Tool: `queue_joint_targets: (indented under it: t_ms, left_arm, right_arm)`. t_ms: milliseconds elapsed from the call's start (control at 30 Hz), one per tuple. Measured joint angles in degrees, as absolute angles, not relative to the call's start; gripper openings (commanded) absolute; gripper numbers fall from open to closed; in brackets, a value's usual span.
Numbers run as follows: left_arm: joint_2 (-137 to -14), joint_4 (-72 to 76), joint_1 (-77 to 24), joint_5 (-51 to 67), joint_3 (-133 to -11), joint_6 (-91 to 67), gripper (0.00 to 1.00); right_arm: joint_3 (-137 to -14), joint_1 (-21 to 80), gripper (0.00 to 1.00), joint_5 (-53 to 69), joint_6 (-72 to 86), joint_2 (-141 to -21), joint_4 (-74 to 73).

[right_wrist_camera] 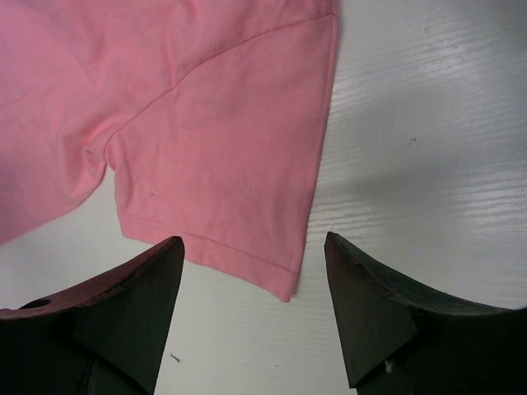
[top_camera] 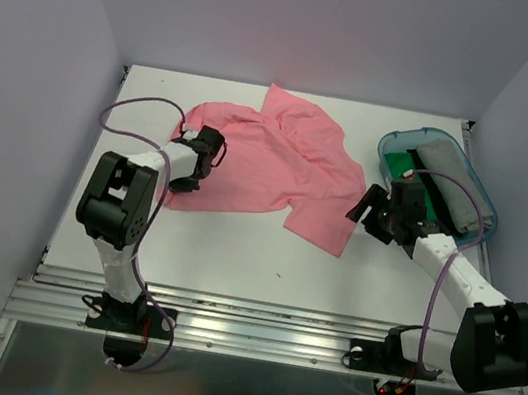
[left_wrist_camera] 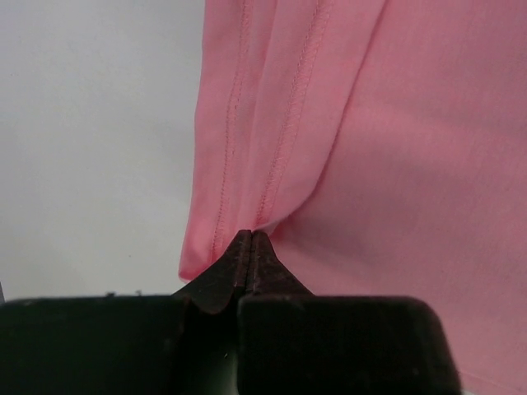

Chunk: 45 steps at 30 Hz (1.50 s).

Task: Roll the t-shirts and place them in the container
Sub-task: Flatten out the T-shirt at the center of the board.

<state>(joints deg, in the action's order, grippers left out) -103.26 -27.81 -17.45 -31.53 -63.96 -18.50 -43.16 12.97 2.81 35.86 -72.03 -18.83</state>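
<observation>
A salmon-pink t-shirt [top_camera: 271, 158] lies spread and rumpled on the white table. My left gripper [top_camera: 213, 152] sits at the shirt's left edge. In the left wrist view its tips [left_wrist_camera: 250, 236] are shut on a pinched fold of the hemmed pink cloth [left_wrist_camera: 395, 148]. My right gripper [top_camera: 370, 220] hangs open just off the shirt's right side. The right wrist view shows its gripper [right_wrist_camera: 255, 244] straddling the corner of a pink sleeve [right_wrist_camera: 222, 164], holding nothing. Green [top_camera: 396, 164] and grey [top_camera: 454, 184] cloth pieces lie in the tub.
A translucent teal tub [top_camera: 393, 138] stands at the back right, close behind my right arm. Bare white table [top_camera: 234, 253] stretches in front of the shirt. Pale walls enclose the table on three sides.
</observation>
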Motion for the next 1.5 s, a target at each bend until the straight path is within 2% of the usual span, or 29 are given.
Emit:
queue_joint_targets:
  t_ms: [167, 400, 467, 500, 533, 567, 700, 800, 833, 900, 933, 1000, 1133, 1333, 1500]
  left_arm:
    - [-101.6, -27.9, -15.1, -28.9, -64.4, -19.5, 0.0]
    - [-91.4, -23.3, -2.4, -19.9, -61.1, -23.5, 0.0]
    - [-89.3, -22.2, 0.2, -17.6, -59.3, -25.5, 0.16]
    - [-88.7, -21.5, 1.1, -16.5, -58.2, -26.5, 0.31]
    - [-88.4, -21.0, 1.7, -15.6, -57.4, -27.4, 0.55]
    - [-88.2, -20.6, 2.2, -14.5, -56.4, -28.1, 0.57]
    - [-88.2, -20.4, 3.1, -11.7, -54.0, -30.6, 0.57]
    - [-87.5, -20.4, 3.1, -11.2, -53.9, -32.4, 0.49]
    - [-86.5, -20.3, 3.1, -11.3, -53.7, -33.1, 0.42]
    - [-83.6, -20.3, 3.1, -11.7, -52.7, -34.7, 0.35]
    - [-82.0, -20.3, 3.2, -12.0, -52.1, -35.4, 0.34]
    - [-79.7, -20.2, 3.5, -12.3, -51.2, -37.1, 0.34]
    - [-75.4, -19.3, 3.9, -12.5, -47.9, -39.3, 0.49]
    - [-75.9, -18.2, 3.8, -9.9, -42.0, -39.8, 0.46]
    - [-74.5, -17.1, 3.1, -8.4, -39.2, -39.4, 0.47]
  right_arm:
    - [-43.2, 13.0, 0.75, 2.8, 35.8, -72.0, -18.8]
    - [-43.2, 13.0, 0.75, 2.8, 35.8, -72.0, -18.8]
    - [-43.2, 13.0, 0.75, 2.8, 35.8, -72.1, -18.8]
    - [-43.2, 13.0, 0.75, 2.8, 35.8, -72.1, -18.8]
    - [-43.2, 13.0, 0.75, 2.8, 35.8, -72.1, -18.8]
    - [-43.2, 13.0, 0.75, 2.8, 35.8, -72.1, -18.8]
    - [-43.2, 13.0, 0.75, 2.8, 35.8, -72.2, -18.7]
    - [-43.2, 13.0, 0.75, 2.8, 35.8, -72.2, -18.7]
    - [-43.2, 13.0, 0.75, 2.8, 35.8, -72.2, -18.7]
    - [-43.2, 13.0, 0.75, 2.8, 35.8, -72.2, -18.7]
    - [-43.2, 13.0, 0.75, 2.8, 35.8, -72.2, -18.7]
    - [-43.2, 13.0, 0.75, 2.8, 35.8, -72.2, -18.5]
    - [-43.2, 13.0, 0.75, 3.0, 35.8, -72.2, -18.0]
    - [-43.2, 13.0, 0.75, 3.5, 35.8, -73.3, -17.1]
    - [-43.2, 13.0, 0.75, 3.7, 35.8, -73.8, -16.3]
